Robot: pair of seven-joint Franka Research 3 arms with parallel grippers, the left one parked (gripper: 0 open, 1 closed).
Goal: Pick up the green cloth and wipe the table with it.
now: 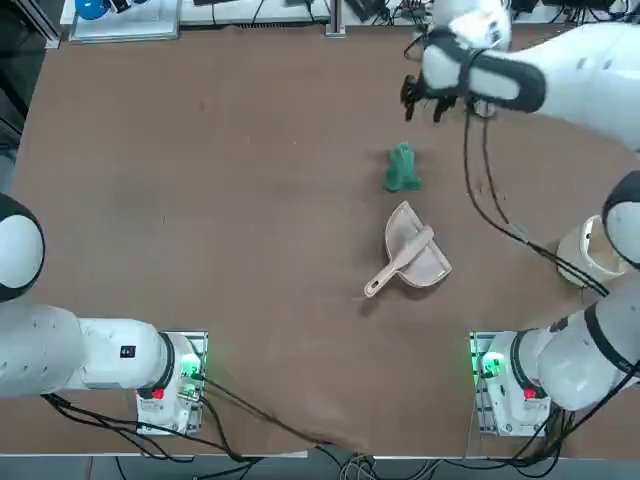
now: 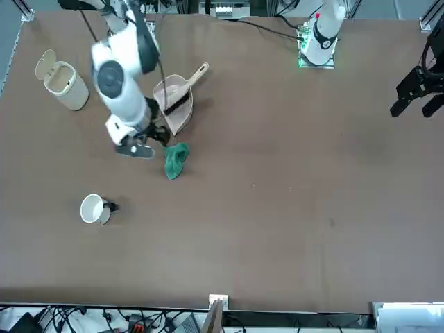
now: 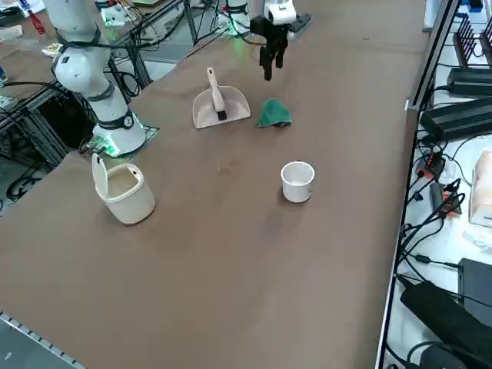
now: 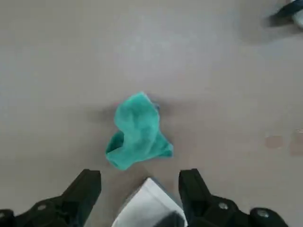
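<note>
The green cloth (image 1: 402, 170) (image 2: 176, 159) (image 3: 274, 114) (image 4: 137, 132) lies bunched on the brown table (image 1: 200, 200), just beyond the pinkish dustpan (image 1: 415, 252). My right gripper (image 1: 424, 103) (image 2: 146, 144) (image 3: 269, 69) (image 4: 140, 177) hangs in the air above the table, almost over the cloth and apart from it. Its jaws stand open with nothing between them. In the wrist view the cloth lies ahead of the two black fingers (image 4: 87, 187).
The dustpan (image 2: 175, 97) (image 3: 219, 104), with a brush lying in it, sits close to the cloth on my base's side. A white cup (image 2: 94, 208) (image 3: 297, 181) stands to the right of the cloth. A beige lidded bin (image 1: 590, 250) (image 3: 123, 188) stands near my right base.
</note>
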